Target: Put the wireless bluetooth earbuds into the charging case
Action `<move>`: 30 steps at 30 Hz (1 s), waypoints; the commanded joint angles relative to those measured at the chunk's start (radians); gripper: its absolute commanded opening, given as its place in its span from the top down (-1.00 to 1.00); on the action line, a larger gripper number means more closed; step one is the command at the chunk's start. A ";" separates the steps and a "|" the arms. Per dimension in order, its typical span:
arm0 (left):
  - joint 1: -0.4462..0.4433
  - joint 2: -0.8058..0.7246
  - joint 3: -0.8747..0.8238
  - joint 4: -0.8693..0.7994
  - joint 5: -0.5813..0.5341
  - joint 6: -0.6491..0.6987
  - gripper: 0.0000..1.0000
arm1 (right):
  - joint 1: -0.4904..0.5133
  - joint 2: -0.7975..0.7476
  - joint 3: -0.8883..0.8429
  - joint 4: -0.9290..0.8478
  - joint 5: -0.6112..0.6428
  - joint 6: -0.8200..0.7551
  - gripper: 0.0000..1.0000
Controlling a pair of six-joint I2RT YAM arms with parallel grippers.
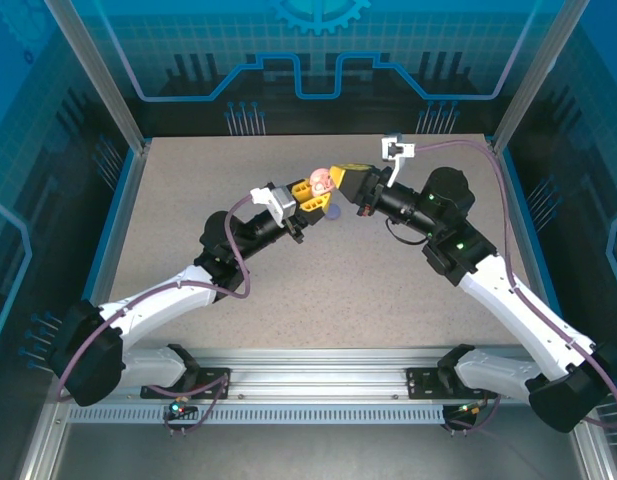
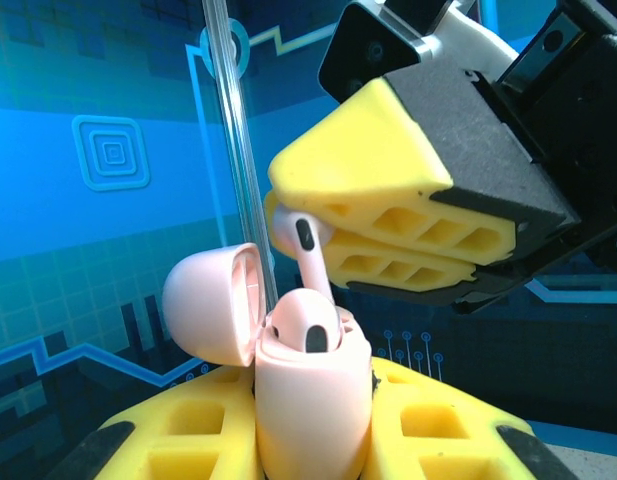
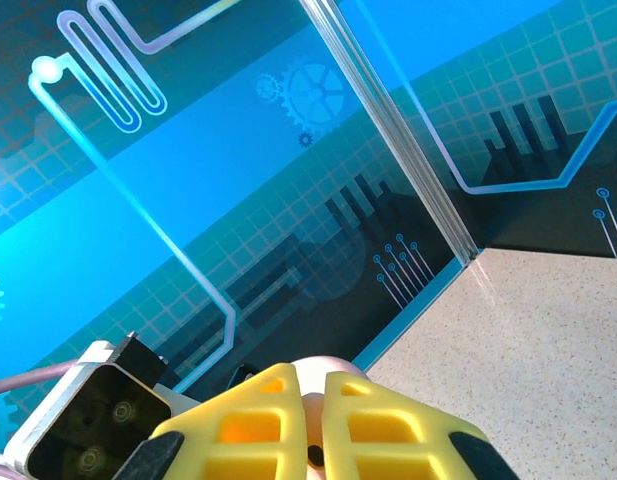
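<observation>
- Clamping the open pink charging case in the left jaws.
- Carrying 1 pink earbud already seated inside.
- Pinching a 2nd earbud in the right jaws just above it; seating left to do.

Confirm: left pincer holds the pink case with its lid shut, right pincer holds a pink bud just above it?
Wrong on the lid: the left wrist view shows it open, tipped back. The rest stands: left pincer holds the pink case, right pincer holds a pink bud just above it.
</observation>
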State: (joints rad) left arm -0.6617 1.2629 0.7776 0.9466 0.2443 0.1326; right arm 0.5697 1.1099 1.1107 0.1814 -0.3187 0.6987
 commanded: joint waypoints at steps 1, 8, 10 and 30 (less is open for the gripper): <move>-0.007 0.003 0.038 0.024 0.003 -0.001 1.00 | 0.012 0.007 -0.016 0.022 -0.001 0.004 0.82; -0.008 0.001 0.040 0.026 -0.005 0.002 1.00 | 0.012 0.001 -0.024 -0.001 0.001 -0.005 0.85; -0.008 -0.001 0.039 0.026 -0.009 0.005 1.00 | 0.010 -0.006 -0.030 -0.007 0.001 -0.008 0.85; -0.007 -0.006 0.038 0.023 -0.021 0.011 1.00 | 0.010 0.001 -0.028 -0.082 -0.015 -0.030 0.86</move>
State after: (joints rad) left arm -0.6670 1.2636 0.7776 0.9211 0.2405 0.1337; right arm 0.5697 1.0931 1.0779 0.1570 -0.3191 0.6937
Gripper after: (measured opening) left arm 0.221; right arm 0.073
